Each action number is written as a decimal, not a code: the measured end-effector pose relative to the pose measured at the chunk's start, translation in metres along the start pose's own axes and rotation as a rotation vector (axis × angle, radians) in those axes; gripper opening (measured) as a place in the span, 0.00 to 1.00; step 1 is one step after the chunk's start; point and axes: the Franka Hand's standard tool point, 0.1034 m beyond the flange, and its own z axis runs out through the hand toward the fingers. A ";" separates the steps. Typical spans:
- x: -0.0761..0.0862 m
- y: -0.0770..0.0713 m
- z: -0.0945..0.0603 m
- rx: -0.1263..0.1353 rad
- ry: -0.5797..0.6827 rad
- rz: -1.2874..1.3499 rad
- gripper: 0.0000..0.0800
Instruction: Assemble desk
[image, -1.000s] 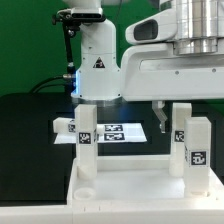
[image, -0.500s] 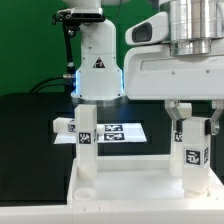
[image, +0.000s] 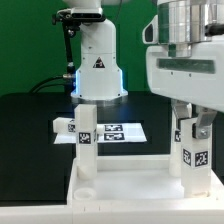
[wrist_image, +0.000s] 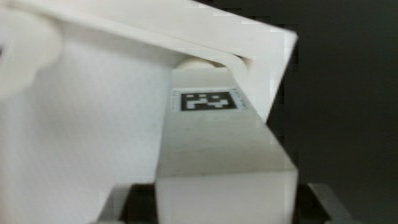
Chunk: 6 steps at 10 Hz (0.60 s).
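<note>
Exterior view: a white tabletop (image: 130, 185) lies upside down at the front of the black desk (image: 30, 120), with three square legs standing up from its corners. One leg (image: 87, 140) rises on the exterior view's left. The other two legs rise on the exterior view's right, and my claw (image: 188, 118) sits at the nearer one's top, a finger on either side, narrowed about the leg. The pads press it. A further tagged white piece (image: 64, 126) lies behind the left leg, beside the marker board (image: 118, 131).

I judge these parts light, rigid, smooth plastic, so likely slippery. The best hold is across a leg's flat opposite faces, near its upper end, squarely, so it cannot twist.

Wrist view shows only a blurred close-up of that leg with its tag (wrist_image: 212, 100), meeting the tabletop. My arm's bulk blocks the upper right of the exterior view, the tabletop's near edge is cut off, and the fourth leg is the piece lying behind the left one.
</note>
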 end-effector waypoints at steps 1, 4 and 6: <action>-0.002 0.001 0.000 -0.002 -0.007 0.117 0.36; -0.003 0.001 0.000 -0.002 -0.006 0.122 0.48; -0.008 0.001 0.001 0.001 0.007 -0.160 0.70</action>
